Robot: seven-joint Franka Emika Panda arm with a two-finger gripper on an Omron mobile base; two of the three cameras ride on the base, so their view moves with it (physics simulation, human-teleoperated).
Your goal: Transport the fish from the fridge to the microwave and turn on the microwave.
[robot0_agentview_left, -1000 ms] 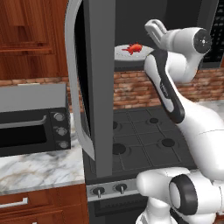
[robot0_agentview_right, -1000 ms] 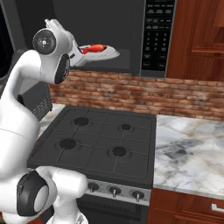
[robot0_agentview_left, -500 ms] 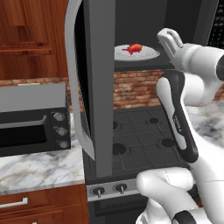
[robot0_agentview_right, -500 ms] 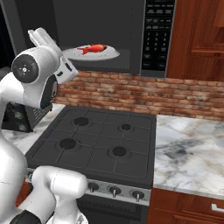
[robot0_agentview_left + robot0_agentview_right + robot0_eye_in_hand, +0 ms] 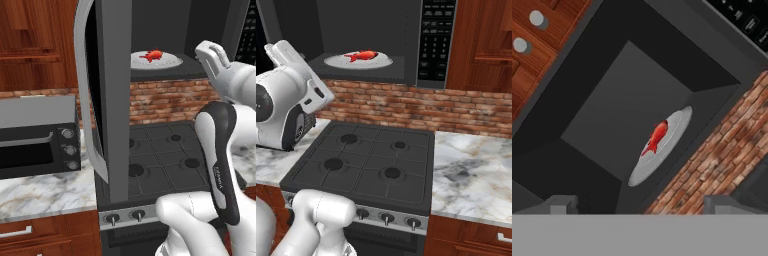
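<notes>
Fish [image 5: 362, 54] is in, people — but start close: the end effector [image 5: 639, 204] hangs out in front of the stove, fingers spread wide and gripping nothing, so the drop-off looks done. Below it the black stovetop [image 5: 368, 162] sits between marble counter [image 5: 471, 175] stretches. Off to one side, the microwave door [image 5: 107, 95] stands swung fully open, handle toward us, likely needing a push shut. Further back, inside the microwave [image 5: 368, 37], the red fish lies flat on the white plate [image 5: 336, 62], centred enough to clear the door. Button panel [image 5: 435, 40] beside the cavity is untouched, I'd judge
</notes>
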